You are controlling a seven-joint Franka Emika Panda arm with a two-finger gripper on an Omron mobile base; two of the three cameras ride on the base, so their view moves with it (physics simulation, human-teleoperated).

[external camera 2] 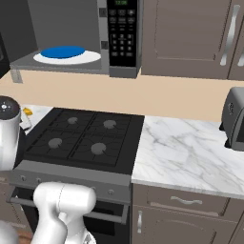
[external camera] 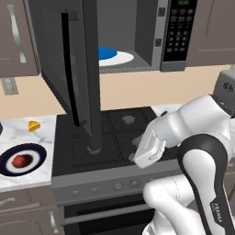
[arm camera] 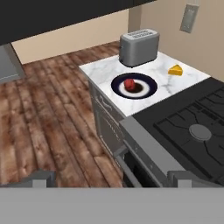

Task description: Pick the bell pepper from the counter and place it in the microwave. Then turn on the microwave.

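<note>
— So, which step are you on?
— Reaching; my jaws hang released and empty over the stove (arm camera: 192, 127) edge; the pepper (arm camera: 129, 83) sits on the plate (arm camera: 148, 89) on the counter (arm camera: 100, 70), well apart.
— Next?
— Probably descend to it, clench, then lift to the open microwave (external camera: 137, 27).

Quick tally: one red bell pepper (arm camera: 129, 83), one dark-rimmed plate (arm camera: 146, 89), one yellow wedge (arm camera: 175, 70), and one microwave (external camera: 137, 32) with one white turntable (external camera 2: 66, 55). Four burners on the single stovetop (external camera 2: 83, 136). Toasters: one beside the plate (arm camera: 138, 47), another on the right-hand counter (external camera 2: 234, 119), so two.
</note>
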